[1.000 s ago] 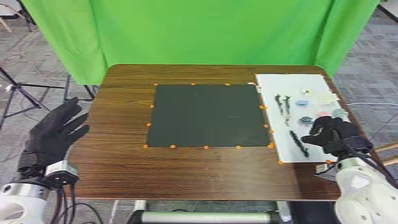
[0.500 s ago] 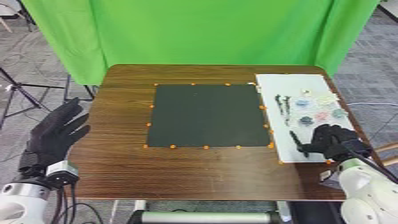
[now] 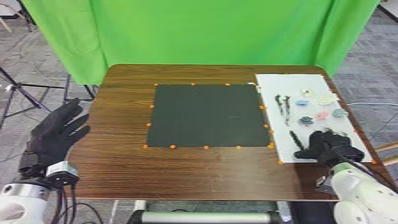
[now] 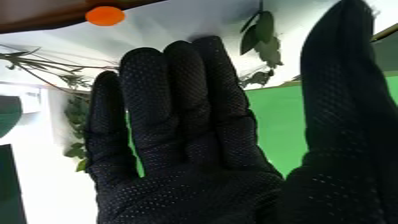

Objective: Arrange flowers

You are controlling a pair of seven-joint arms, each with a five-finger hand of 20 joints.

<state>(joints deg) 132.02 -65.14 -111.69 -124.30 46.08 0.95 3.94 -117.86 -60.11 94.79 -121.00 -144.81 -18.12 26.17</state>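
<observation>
In the head view, you're seeing crinkled flower heads and slim stems lying on a flat white board. Your right hand is sitting at the board's near end, beside a dark sprig; you can't tell whether they're touching. Wood-grained table is stretching between it and your left hand, whose fingers are extending straight by the table's left edge.

In the right wrist view, your right hand's mesh-textured glove is standing partly open, fingers straight, thumb well apart. Leafy sprays are showing beyond.
</observation>
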